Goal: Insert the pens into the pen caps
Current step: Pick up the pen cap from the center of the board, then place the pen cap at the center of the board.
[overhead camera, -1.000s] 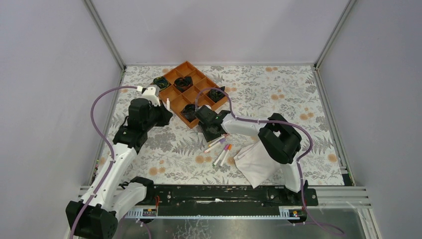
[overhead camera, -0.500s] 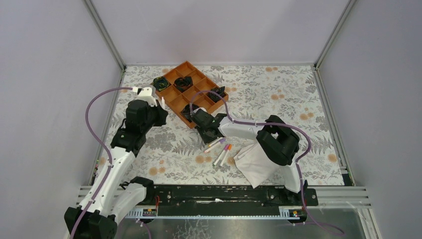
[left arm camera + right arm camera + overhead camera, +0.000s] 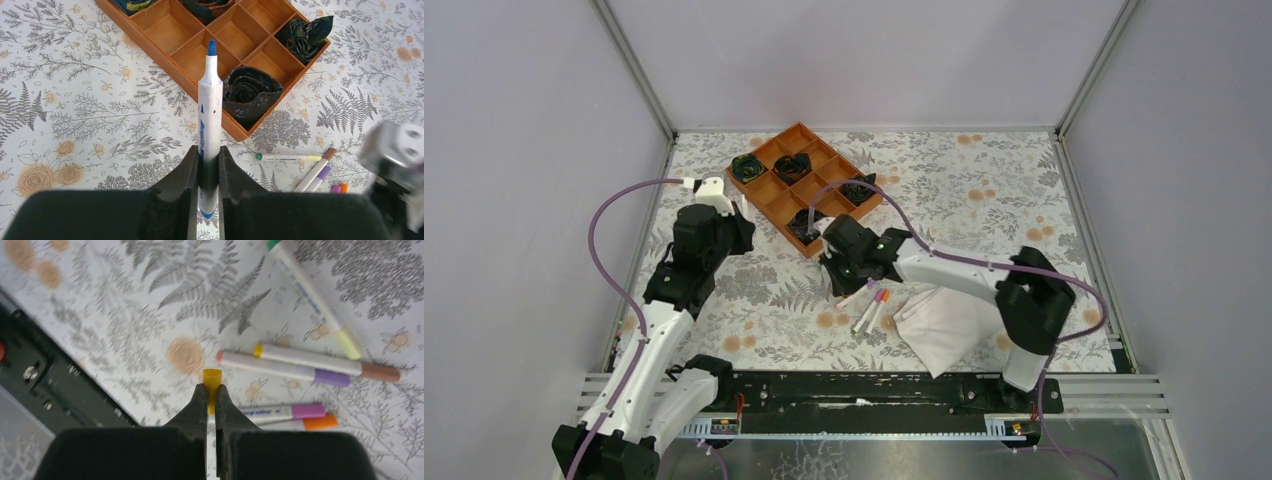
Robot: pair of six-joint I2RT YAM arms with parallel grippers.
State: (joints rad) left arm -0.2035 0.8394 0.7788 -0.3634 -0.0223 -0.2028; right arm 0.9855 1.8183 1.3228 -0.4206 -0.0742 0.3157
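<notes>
In the left gripper's (image 3: 206,156) clamped fingers: white-barrelled pen (image 3: 210,107), blue tip pointing out past the fingertips. The right gripper (image 3: 210,392) pinches a small yellow cap (image 3: 212,376) above the loose pens (image 3: 300,365) lying on the floral table cover (image 3: 984,210). Orange gridded tray (image 3: 167,32) beyond them, dark rolled fabric (image 3: 250,95) in four cells. Folded white cloth (image 3: 944,325) just beside the pens.

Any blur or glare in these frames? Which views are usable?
Top external: sharp, evenly lit, no glare. Left wrist: blue-tipped pen crisp, right arm smeared at the edge. Right wrist: tablecloth soft, yellow cap sharper.
</notes>
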